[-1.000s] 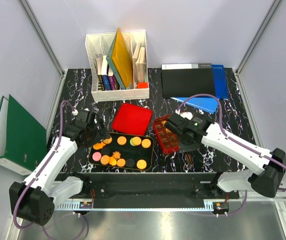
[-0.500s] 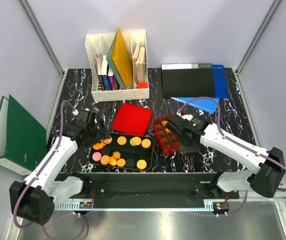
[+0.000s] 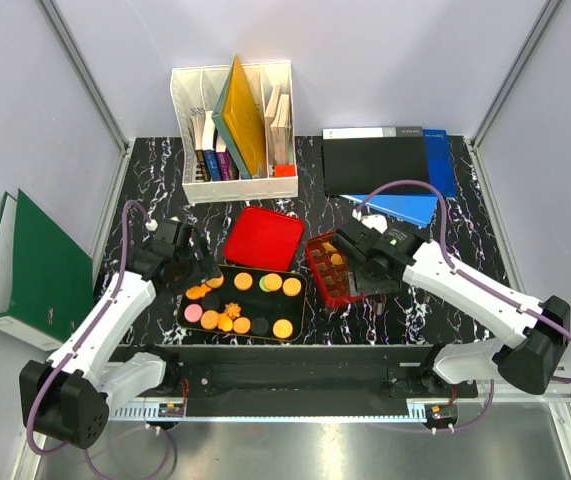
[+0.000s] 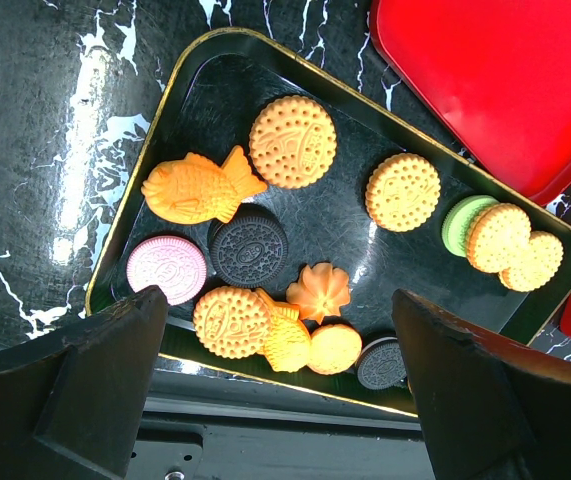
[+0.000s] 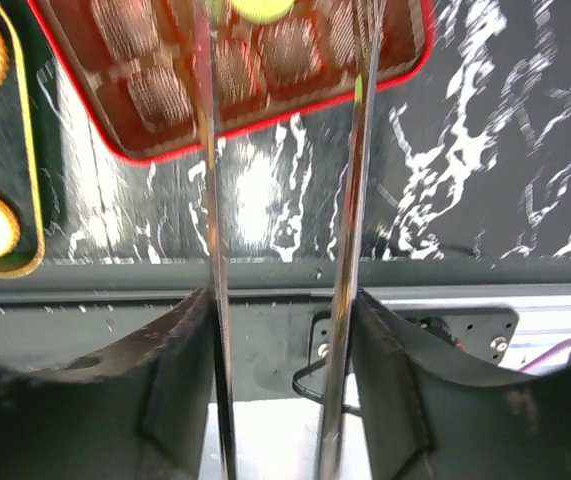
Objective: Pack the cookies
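Observation:
Several cookies lie on a black gold-rimmed tray (image 4: pixel 165 110) (image 3: pixel 183 312): a round orange one (image 4: pixel 292 141), an orange fish (image 4: pixel 197 188), a pink one (image 4: pixel 166 269), a black one (image 4: pixel 249 250) and an orange flower (image 4: pixel 322 292). My left gripper (image 4: pixel 277 315) (image 3: pixel 200 268) hangs open over the tray's near left part, touching nothing. My right gripper (image 5: pixel 280 300) (image 3: pixel 370 270) is shut on metal tongs (image 5: pixel 210 200), whose two blades stand apart and reach over the red gridded tin (image 5: pixel 165 155) (image 3: pixel 315 262). A yellow-green cookie (image 5: pixel 240 8) sits in the tin between the blade tips.
The tin's red lid (image 3: pixel 263 238) (image 4: pixel 485 80) lies behind the tray. A white book rack (image 3: pixel 233 130) and black and blue folders (image 3: pixel 380 165) stand at the back. A green binder (image 3: pixel 35 265) leans left of the table. The table's front rail (image 5: pixel 285 275) runs below the tin.
The right gripper's jaws have widened and the tongs' blades have spread apart over the tin. The right arm shifted slightly. The left arm has not moved.

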